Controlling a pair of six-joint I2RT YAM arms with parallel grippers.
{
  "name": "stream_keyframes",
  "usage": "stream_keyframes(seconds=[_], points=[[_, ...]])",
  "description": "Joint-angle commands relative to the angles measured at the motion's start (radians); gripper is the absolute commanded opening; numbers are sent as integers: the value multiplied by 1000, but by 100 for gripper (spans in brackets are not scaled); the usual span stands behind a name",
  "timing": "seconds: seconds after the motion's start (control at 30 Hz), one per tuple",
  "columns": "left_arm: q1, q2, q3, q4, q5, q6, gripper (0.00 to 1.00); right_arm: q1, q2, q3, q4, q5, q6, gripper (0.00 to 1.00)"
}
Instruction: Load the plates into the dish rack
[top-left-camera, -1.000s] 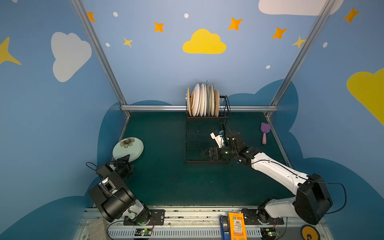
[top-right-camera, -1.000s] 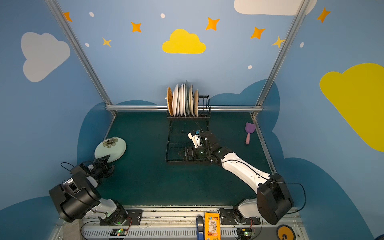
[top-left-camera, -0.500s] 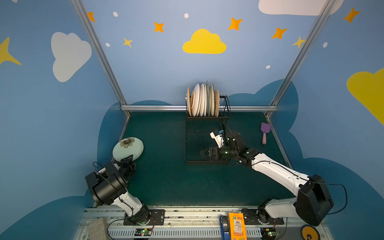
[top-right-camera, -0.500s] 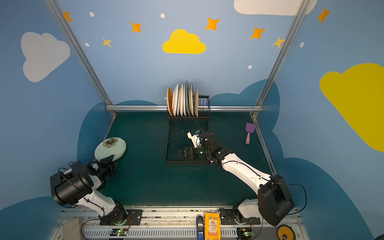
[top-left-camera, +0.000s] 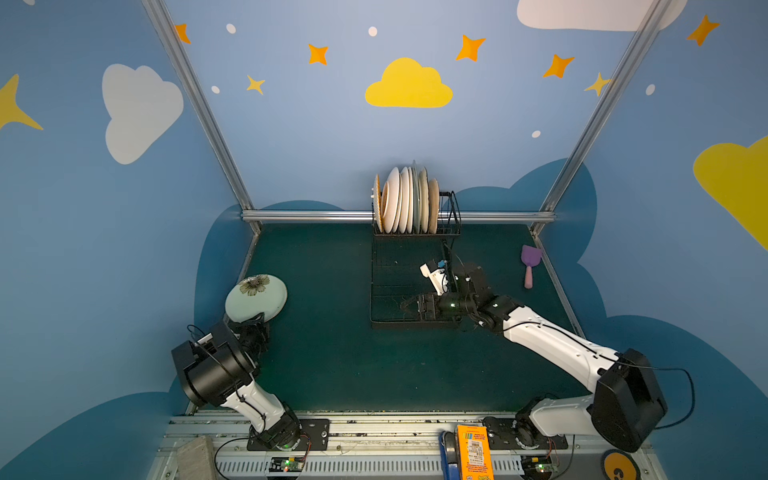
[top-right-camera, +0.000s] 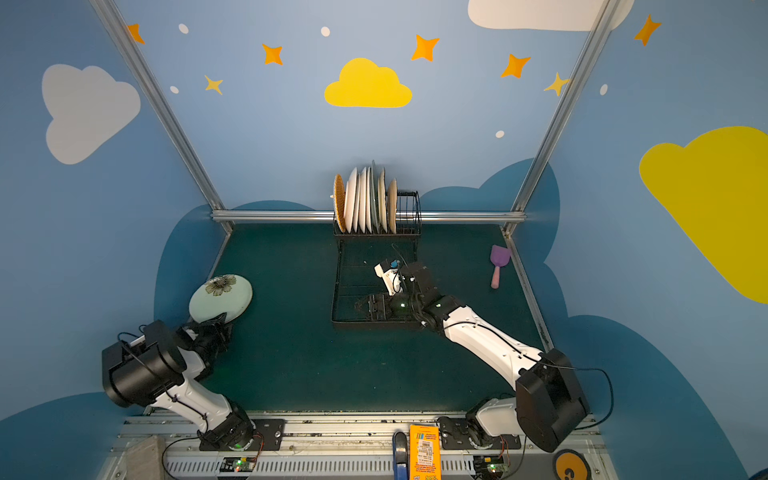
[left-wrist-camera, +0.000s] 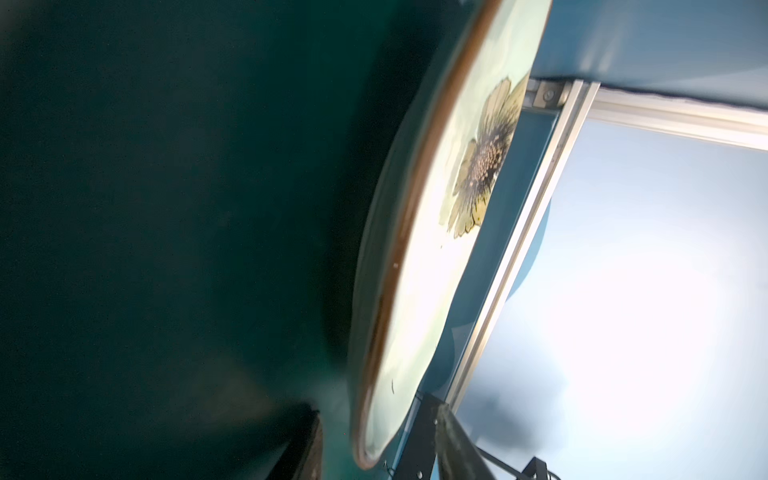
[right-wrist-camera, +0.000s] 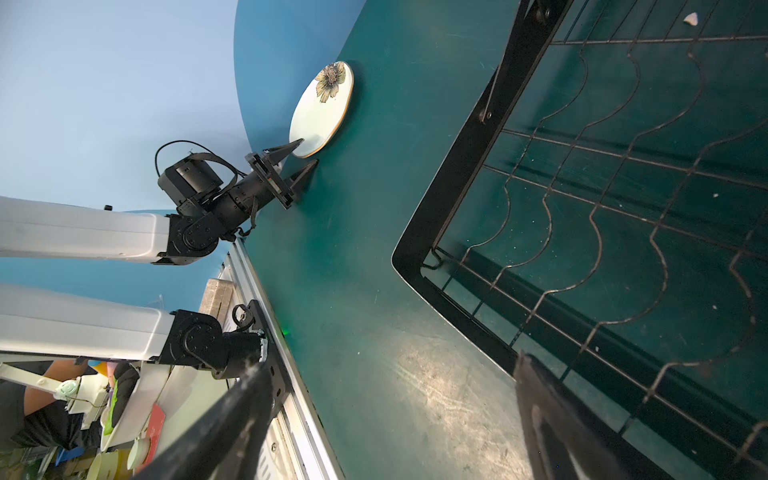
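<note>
Dark green tabletop (top-left-camera: 332, 365), blue painted walls round it. Right arm (top-left-camera: 548, 345) reaches from the front right in toward the middle. Left arm (top-left-camera: 216, 370) is folded low at the front left.

Dish rack (top-left-camera: 371, 286), black wire, sits back-centre. Its raised basket is against the back rail and its flat tray runs toward the front. Racked plates (top-left-camera: 405, 199) stand on edge in a tight row in the basket in both top views, mostly white and cream, with an orange-patterned one at the left end (top-right-camera: 340, 203). Exact count is hard to tell.

Mint plate (top-left-camera: 257, 297), with a dark flower print near its far rim and a brown edge, is at the left side of the tabletop, well apart from the rack. The right wrist view (right-wrist-camera: 320, 112) shows it resting on the surface.

Left claw (top-left-camera: 253, 321) is at that near rim. The right wrist view (right-wrist-camera: 308, 151) shows one finger over the plate and one under it by the tabletop. Jaws are apart and straddle the rim. The left wrist view shows a gap between the plate (left-wrist-camera: 419, 270) and one finger (left-wrist-camera: 303, 444), so it is not clamped.

Right claw (top-left-camera: 409, 306) is low over the tray near its front edge, jaws spread wide (right-wrist-camera: 395, 415), holding nothing.

Purple scoop (top-left-camera: 530, 264) lies by the right wall.
</note>
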Motion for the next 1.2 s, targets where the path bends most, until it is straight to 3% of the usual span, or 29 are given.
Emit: stream_keyframes(seconds=[0.0, 0.53, 0.93, 1.17], points=[[1, 11, 10, -118, -97, 17, 45, -5, -12, 9, -20, 6, 4, 89], [-36, 167, 45, -35, -136, -28, 39, -13, -1, 17, -35, 11, 6, 89], [-38, 219, 70, -7, -113, -55, 14, -18, 4, 39, -83, 15, 5, 89], [-38, 149, 101, -29, -36, -62, 8, -19, 0, 50, -105, 14, -16, 89]])
